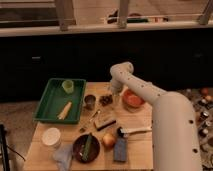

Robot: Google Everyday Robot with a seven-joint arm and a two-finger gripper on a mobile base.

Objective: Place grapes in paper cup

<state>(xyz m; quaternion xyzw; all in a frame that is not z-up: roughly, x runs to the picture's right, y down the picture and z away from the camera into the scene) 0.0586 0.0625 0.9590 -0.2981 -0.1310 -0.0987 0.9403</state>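
The grapes (105,99) are a small dark cluster lying on the wooden table (142,120), between a small dark metal cup (90,101) and an orange bowl (132,98). The paper cup (50,136) is short, wide and white, and stands upright near the table's front left corner. My gripper (114,91) hangs down from the white arm's bent wrist, just above and right of the grapes, close to them. Whether it touches them does not show.
A green tray (50,106) at the left holds a light green cup (67,86) and a yellow piece (65,110). In front are a brown block (104,121), a white-handled brush (134,131), a yellow-red fruit (109,141), a dark bowl (86,147), a blue sponge (120,149) and a cloth (64,156).
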